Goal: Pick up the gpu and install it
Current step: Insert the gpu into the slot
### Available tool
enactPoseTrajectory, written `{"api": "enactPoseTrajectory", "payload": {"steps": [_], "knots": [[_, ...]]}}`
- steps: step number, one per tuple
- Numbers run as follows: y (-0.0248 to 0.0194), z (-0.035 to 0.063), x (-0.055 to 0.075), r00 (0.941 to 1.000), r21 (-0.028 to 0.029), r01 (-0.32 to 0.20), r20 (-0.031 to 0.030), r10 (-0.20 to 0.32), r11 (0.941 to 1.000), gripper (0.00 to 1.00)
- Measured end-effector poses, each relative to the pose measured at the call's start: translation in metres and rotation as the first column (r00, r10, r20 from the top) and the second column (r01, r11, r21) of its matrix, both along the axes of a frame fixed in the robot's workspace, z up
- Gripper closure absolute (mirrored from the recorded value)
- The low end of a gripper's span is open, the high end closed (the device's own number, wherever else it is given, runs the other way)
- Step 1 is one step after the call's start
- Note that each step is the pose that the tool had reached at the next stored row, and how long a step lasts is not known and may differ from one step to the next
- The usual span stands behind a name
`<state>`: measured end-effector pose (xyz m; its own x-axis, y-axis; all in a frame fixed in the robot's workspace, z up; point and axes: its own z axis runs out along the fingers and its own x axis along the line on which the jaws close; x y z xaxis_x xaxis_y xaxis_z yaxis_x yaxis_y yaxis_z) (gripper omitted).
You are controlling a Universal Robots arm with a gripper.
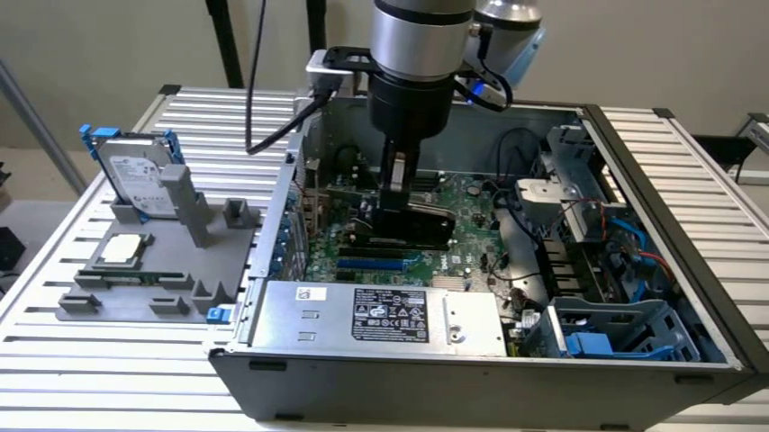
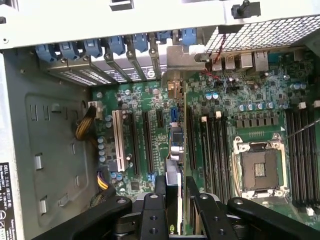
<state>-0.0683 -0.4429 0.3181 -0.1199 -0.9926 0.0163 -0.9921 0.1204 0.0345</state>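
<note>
Parts holder [image 1: 121,301] sits on the desk [image 1: 673,180], well off to the exterior view's left of the tool [image 1: 394,214]. It carries a hard drive [image 1: 135,175] on edge and a cpu [image 1: 124,250] lying flat. My read: spares parked clear of the work.

Tool is down inside the open case [image 1: 481,369], over the motherboard [image 1: 463,202], jaws narrow and clamped on the gpu [image 1: 420,229]. Card hangs on edge directly under the tool, long side running along the expansion slots [image 2: 147,140], probably so its connector edge can drop straight into one. In the wrist view it's edge-on between the fingers [image 2: 150,215], silver bracket end [image 2: 182,62] toward the rear slot covers [image 2: 107,47], which fits that.

Empty cpu socket [image 2: 260,170] is near the card, long black slots between them. Drive cage [image 1: 613,333] is well apart, to the exterior view's right of the tool.

Hidden: the connector edge and the slot below it, behind card and fingers, so I can't tell whether it's seated or hovering. Arm is cut off above the wrist.
</note>
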Motion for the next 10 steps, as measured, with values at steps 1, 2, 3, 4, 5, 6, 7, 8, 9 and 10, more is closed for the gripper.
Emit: {"api": "enactPoseTrajectory", "payload": {"steps": [1,2,3,4,5,6,7,8,9,10], "knots": [[0.0,-0.0014,-0.002,1.0,0.0008,-0.003,0.0027,0.003,1.0,0.73],[0.0,-0.0026,-0.004,1.0,0.0014,-0.005,0.006,0.005,1.0,0.73],[0.0,-0.0039,-0.006,0.9999,0.0018,-0.006,0.0103,0.006,1.0,0.73],[0.0,-0.0051,-0.008,0.9999,0.0022,-0.008,0.0144,0.008,1.0,0.73],[0.0,-0.0062,-0.01,0.9998,0.0027,-0.01,0.0186,0.009,1.0,0.73],[0.0,-0.0073,-0.012,0.9997,0.0032,-0.011,0.0226,0.011,0.9999,0.73],[0.0,-0.0086,-0.014,0.9996,0.0037,-0.013,0.0272,0.012,0.9999,0.73],[0.0,-0.0098,-0.016,0.9994,0.0043,-0.014,0.0311,0.014,0.9999,0.73],[0.0,-0.0111,-0.016,0.9993,0.0051,-0.017,0.0341,0.017,0.9998,0.73],[0.0,-0.0125,-0.017,0.9992,0.006,-0.019,0.0362,0.019,0.9998,0.73]]}}
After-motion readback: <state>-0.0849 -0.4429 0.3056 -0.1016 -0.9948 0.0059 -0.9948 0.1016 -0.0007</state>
